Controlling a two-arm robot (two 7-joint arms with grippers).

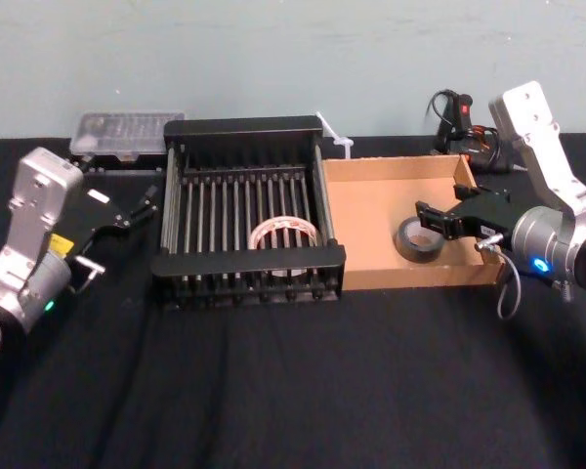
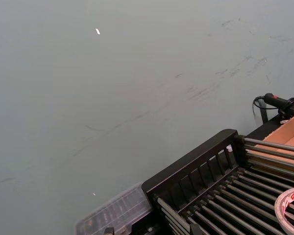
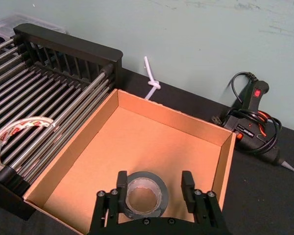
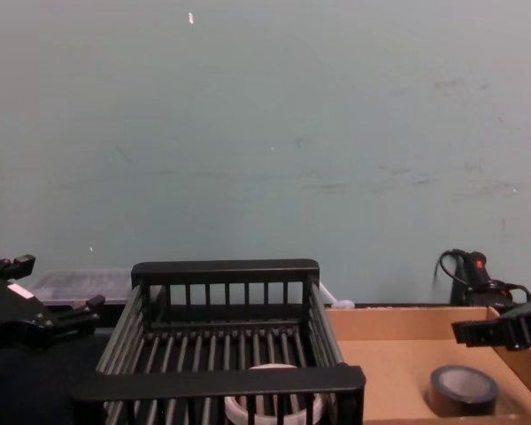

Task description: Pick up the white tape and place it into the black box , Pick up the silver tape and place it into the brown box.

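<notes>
A table draped in black cloth (image 1: pixel 293 391) carries the black box (image 1: pixel 205 262) and, touching its right side, the brown box (image 1: pixel 410 277). Behind them lie a clear plastic case (image 1: pixel 122 132), a white plastic strip (image 1: pixel 334 137) and a black glue gun (image 1: pixel 454 112).

In the chest view we lose most of the white tape (image 4: pixel 239 409) behind the front rim of the black box (image 4: pixel 221 381), and the left wrist view chops it at the frame edge. Part of the right edge of the silver tape (image 3: pixel 152 177) hides under the right gripper (image 3: pixel 154 179). Red print's unreadable.
</notes>
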